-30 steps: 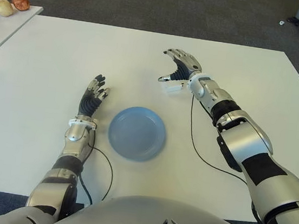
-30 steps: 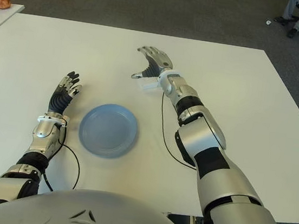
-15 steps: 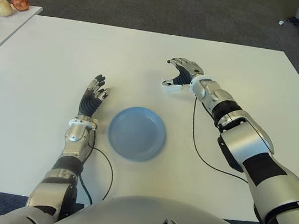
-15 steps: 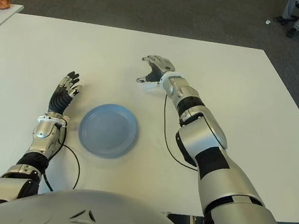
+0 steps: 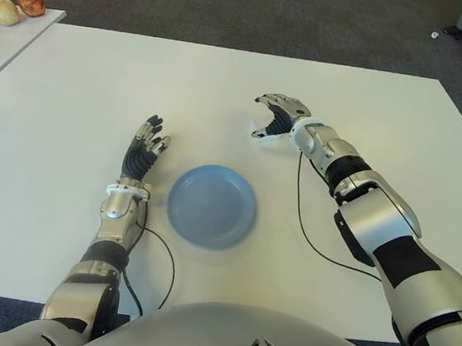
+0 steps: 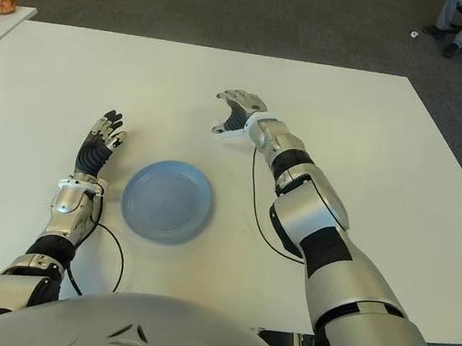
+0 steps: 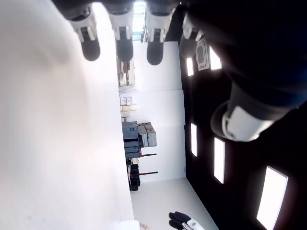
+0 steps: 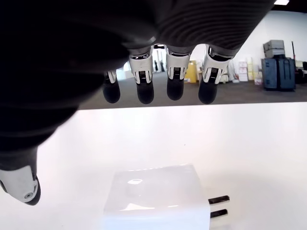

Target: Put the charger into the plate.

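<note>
Across the left eye view, a broad white desk (image 5: 72, 94) fills most of the scene, its far edge meeting dark grey carpet (image 5: 235, 5) and its right edge slanting toward the near corner; wide bare surface lies on every side of the round, smooth blue plate (image 5: 211, 205), which sits near the middle of the desk's front half. Beyond the plate and to its right, well apart from it, the right hand (image 5: 278, 118) arches over the small white charger (image 5: 263, 134), fingers spread open above it. The left hand (image 5: 144, 147) shows just left of the plate, black-ribbed fingers straight and loose, holding nothing. At the far left a second white surface (image 5: 12, 36) carries a few small rounded things (image 5: 19, 6). From the right eye view the same layout appears, with the charger (image 6: 227, 132) under the arched right hand (image 6: 240, 111) and a thin black cable (image 6: 253, 209) trailing along the desk beside the silver forearm. Seen from the left wrist view, four dark fingertips (image 7: 123, 45) extend straight beside the plain white desk, the thumb set apart. Seen from the right wrist view, the charger (image 8: 156, 199) is a glossy, rounded-corner white block lying flat on the desk, two metal prongs (image 8: 218, 206) jutting from one end; four fingertips (image 8: 175, 81) hang above its far side and the thumb tip (image 8: 21, 184) shows beside it, none touching it.
</note>
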